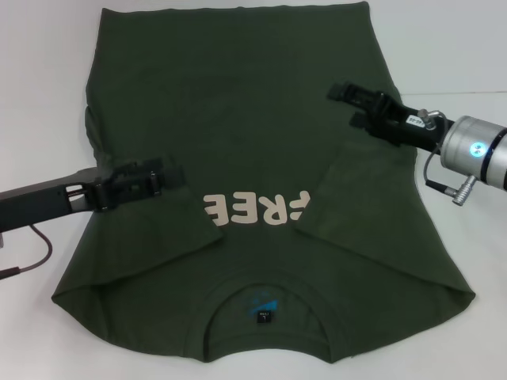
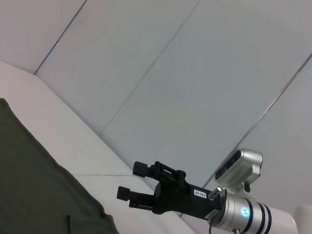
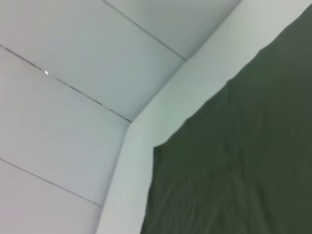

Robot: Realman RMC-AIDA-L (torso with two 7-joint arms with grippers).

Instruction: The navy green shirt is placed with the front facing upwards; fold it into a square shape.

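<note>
Shirt (image 1: 261, 134): spread flat, sleeves folded inward, under both grippers.
Left gripper (image 1: 176, 176): fingers' state unclear, above left sleeve.
Right gripper (image 1: 339, 93): fingers spread.
Advice: pinch edges evenly, fold straight.

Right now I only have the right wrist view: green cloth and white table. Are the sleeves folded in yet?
Observer: Yes. On the navy green shirt, the left sleeve and the right sleeve both lie folded inward over the chest, partly covering the lettering.
Operator: Where's the right gripper?
Observer: The right gripper hovers over the shirt's right side, beyond the folded sleeve, jaws open.
Operator: And the left?
Observer: The left gripper is over the folded left sleeve, near the lettering.
</note>
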